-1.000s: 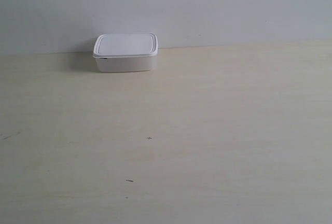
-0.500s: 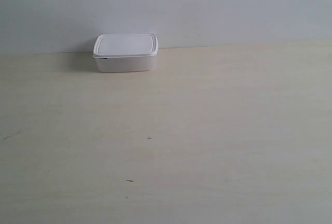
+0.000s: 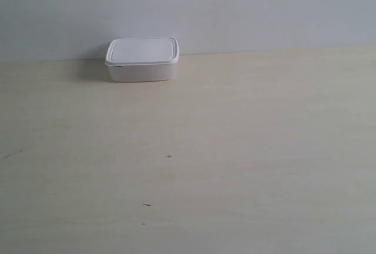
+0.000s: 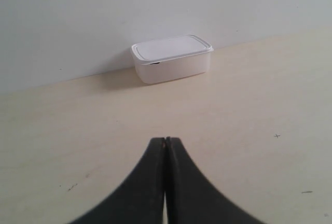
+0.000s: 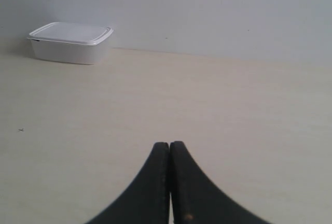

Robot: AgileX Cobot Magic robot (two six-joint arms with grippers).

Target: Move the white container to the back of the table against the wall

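The white container (image 3: 142, 59), lid on, rests on the pale wood-grain table (image 3: 235, 148) at its back edge, close against the grey-blue wall (image 3: 247, 7). The left wrist view shows the white container (image 4: 171, 58) by the wall, well beyond my left gripper (image 4: 165, 140), which is shut on nothing. In the right wrist view the white container (image 5: 70, 42) lies far off to one side of my right gripper (image 5: 169, 144), also shut and empty. Neither arm appears in the exterior view.
A few tiny dark specks (image 3: 169, 157) mark the tabletop. The wall bounds the table's back edge (image 3: 264, 51).
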